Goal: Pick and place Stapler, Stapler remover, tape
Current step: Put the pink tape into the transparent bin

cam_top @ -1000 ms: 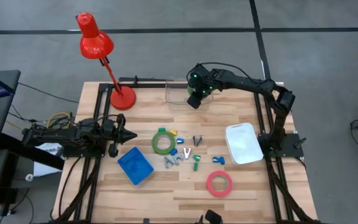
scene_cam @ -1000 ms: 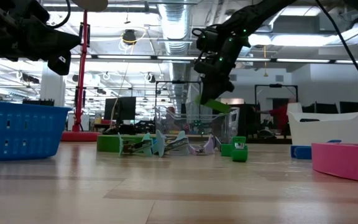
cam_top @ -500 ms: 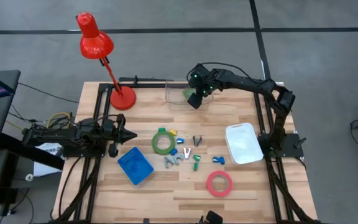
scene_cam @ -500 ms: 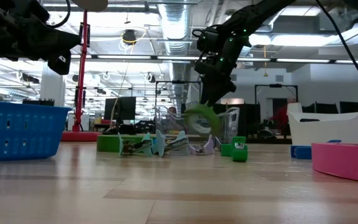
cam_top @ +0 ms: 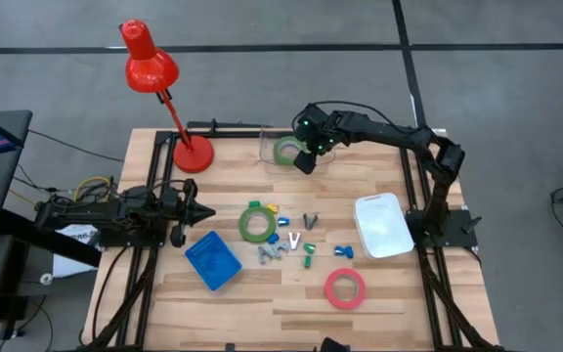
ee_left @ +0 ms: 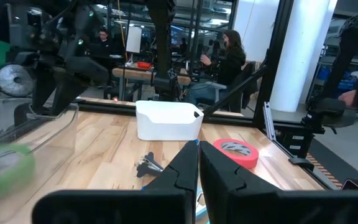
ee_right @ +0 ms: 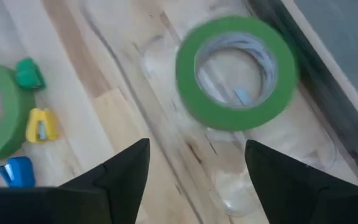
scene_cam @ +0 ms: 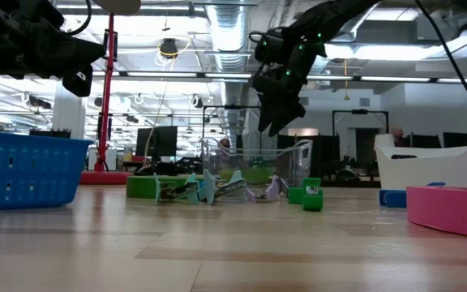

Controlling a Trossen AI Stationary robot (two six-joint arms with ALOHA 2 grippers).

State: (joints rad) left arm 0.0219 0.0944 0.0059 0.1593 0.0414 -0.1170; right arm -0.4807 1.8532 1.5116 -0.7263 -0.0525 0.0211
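Green tape is what we log first: one green tape ring (cam_top: 287,151) now lies inside the clear bin (cam_top: 270,156) at the far edge of the surface (cam_top: 262,298), so we judge one placement done. Going left to right: the left gripper (cam_top: 186,210) waits high over the left side, fingers pressed together and holding nothing; just beside it sits the blue basket (cam_top: 212,260), which looks empty from above. A second green tape ring (cam_top: 255,223) lies near the middle, next to a scatter of small coloured pieces (cam_top: 291,244) in blue, green, yellow and grey; we cannot tell which of these are staplers or removers, nor count them reliably. The pink-red tape ring (cam_top: 345,288) rests nearer the front right, and the white bin (cam_top: 382,225) stands at the right, nothing visible in it. The right gripper (cam_top: 308,150) hangs above the clear bin, fingers spread wide and empty, the ring below them. Count: three tape rings, one binned, two left; three containers. Remaining, in our judgement: two rings and all small pieces.
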